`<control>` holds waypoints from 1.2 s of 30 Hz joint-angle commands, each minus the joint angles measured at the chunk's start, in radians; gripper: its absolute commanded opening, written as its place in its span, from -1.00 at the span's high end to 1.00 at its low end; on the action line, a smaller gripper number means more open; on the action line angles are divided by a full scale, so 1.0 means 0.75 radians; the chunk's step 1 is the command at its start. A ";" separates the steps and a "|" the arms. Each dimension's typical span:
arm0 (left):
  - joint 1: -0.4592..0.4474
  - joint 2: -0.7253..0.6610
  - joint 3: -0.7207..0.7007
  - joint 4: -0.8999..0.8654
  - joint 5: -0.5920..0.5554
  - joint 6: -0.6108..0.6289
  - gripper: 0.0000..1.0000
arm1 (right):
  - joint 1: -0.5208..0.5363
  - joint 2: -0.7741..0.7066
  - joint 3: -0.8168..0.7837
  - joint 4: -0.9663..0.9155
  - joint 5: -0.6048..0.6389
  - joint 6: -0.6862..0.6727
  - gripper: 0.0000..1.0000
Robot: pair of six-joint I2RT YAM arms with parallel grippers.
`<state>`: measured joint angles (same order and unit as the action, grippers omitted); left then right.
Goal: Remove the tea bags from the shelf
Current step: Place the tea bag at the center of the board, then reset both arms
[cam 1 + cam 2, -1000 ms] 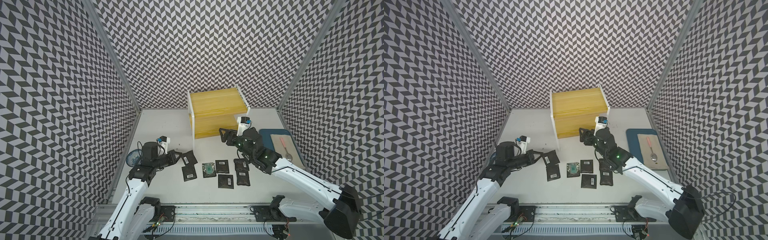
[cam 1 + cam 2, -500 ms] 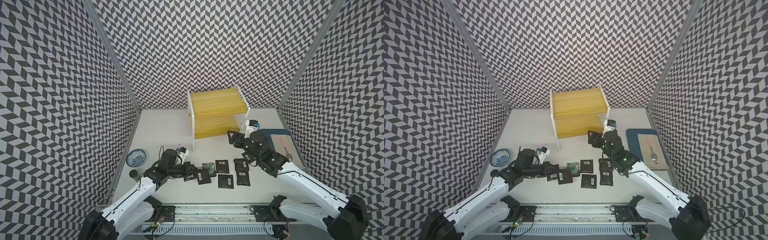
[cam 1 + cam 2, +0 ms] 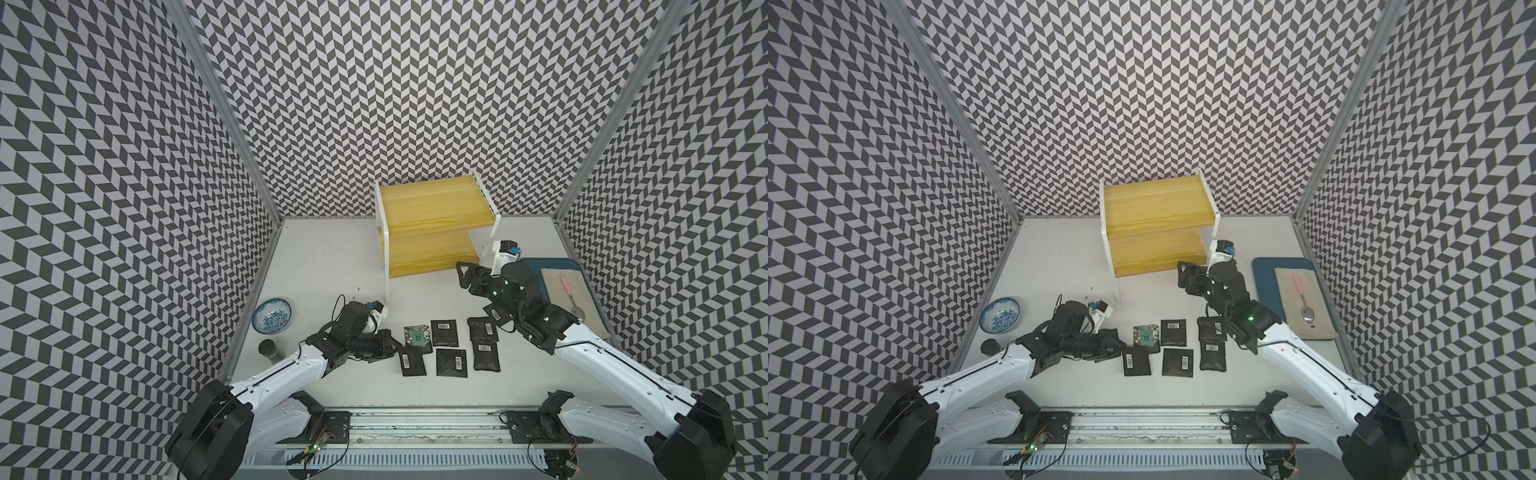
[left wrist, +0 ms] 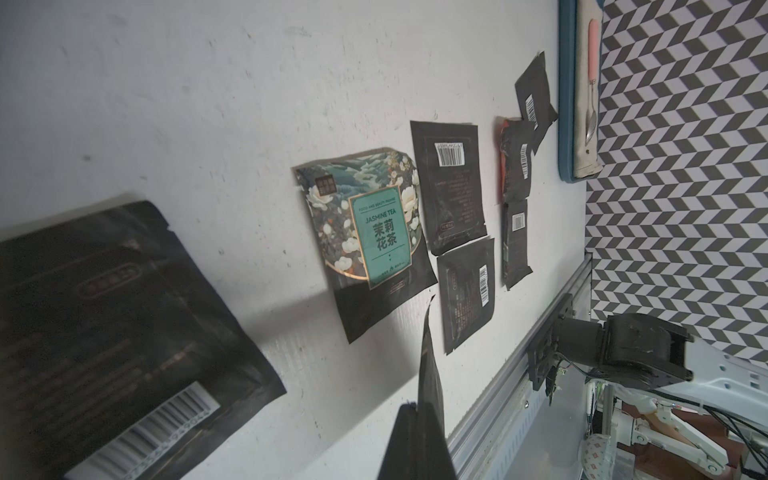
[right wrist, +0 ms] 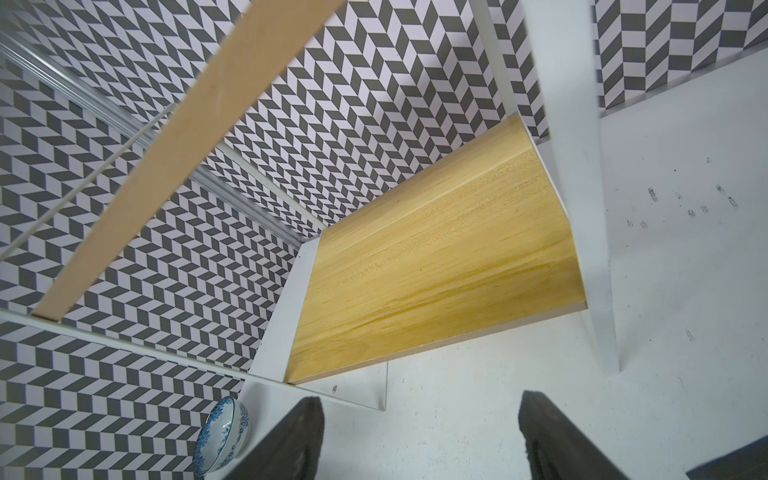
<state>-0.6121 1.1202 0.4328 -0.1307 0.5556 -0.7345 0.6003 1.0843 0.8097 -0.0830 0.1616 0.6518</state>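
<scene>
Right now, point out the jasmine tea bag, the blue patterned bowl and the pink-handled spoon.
jasmine tea bag (image 4: 376, 232): left wrist view, on its teal label.
blue patterned bowl (image 3: 272, 321): in a top view, on its inside bottom.
pink-handled spoon (image 3: 565, 284): in a top view, on its pink handle.

White table (image 3: 324, 257) with shelf (image 3: 432, 208), tea bags (image 3: 444, 332), bowl (image 3: 272, 321), dark jar (image 3: 269, 351), blue tray (image 3: 1264, 286)

We see flat black tea bags (image 3: 444, 332) lying clustered on the surface (image 3: 324, 257) in front of the yellow two-tier shelf (image 3: 432, 203).
</scene>
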 commanded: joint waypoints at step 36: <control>0.004 -0.158 0.236 -0.352 -0.407 0.097 0.15 | -0.084 -0.083 -0.017 -0.037 -0.074 -0.045 -0.61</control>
<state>-0.6407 1.0294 0.5556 -0.3176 0.3050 -0.7063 0.5503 1.0485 0.7750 -0.1059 0.1219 0.6437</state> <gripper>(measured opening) 0.414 0.803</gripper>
